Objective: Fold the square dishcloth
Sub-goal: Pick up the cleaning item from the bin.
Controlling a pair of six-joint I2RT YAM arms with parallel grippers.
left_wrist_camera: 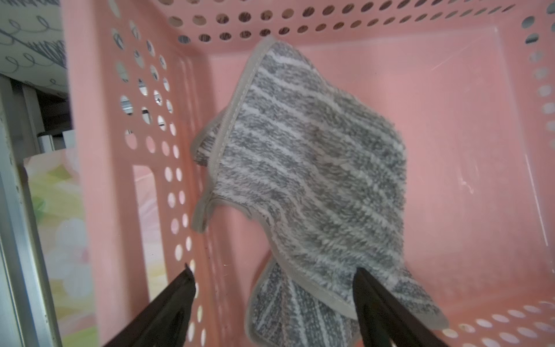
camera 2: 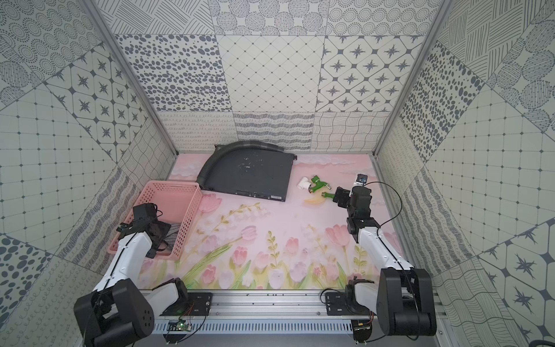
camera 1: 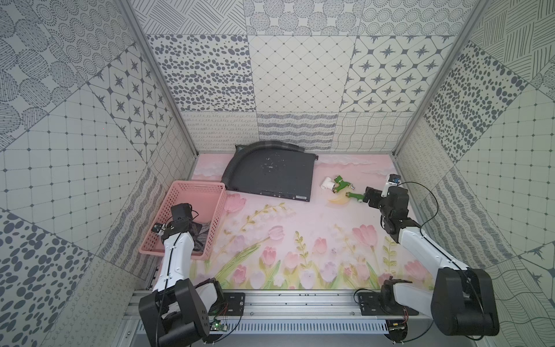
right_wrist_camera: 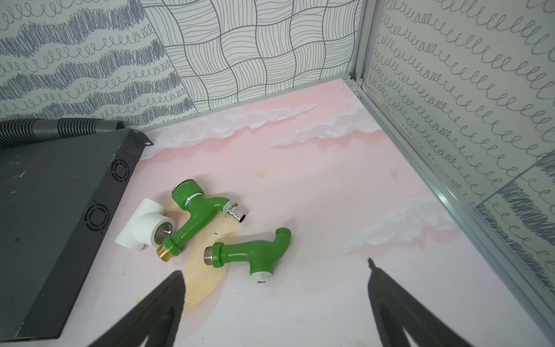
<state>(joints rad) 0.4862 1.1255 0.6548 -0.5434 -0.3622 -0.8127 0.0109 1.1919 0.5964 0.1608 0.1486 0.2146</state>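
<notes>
The square dishcloth (left_wrist_camera: pixel 315 180), grey with thin whitish stripes and a pale hem, lies crumpled in the pink perforated basket (left_wrist_camera: pixel 99 150), one corner folded under. My left gripper (left_wrist_camera: pixel 273 269) reaches down into the basket and is open, its jaws wide apart astride the cloth's near folded corner. One fingertip (left_wrist_camera: pixel 365 282) is above the cloth's fluffy surface, while the other stands beside the basket's wall. In both top views only a strip of the dishcloth (camera 1: pixel 204 232) (camera 2: pixel 173 237) shows past the left arm. My right gripper (right_wrist_camera: pixel 274 266) (camera 1: pixel 370 196) hovers open over the mat at the far right, holding nothing.
The basket (camera 1: pixel 180 184) stands at the left of the flowered mat. A dark flat metal box (camera 1: pixel 270 177) with a ribbed hose (camera 1: pixel 240 159) lies at the back. Two green taps (right_wrist_camera: pixel 204 216) (right_wrist_camera: pixel 252 249) and a white fitting (right_wrist_camera: pixel 144 228) lie before my right gripper. Patterned walls enclose three sides.
</notes>
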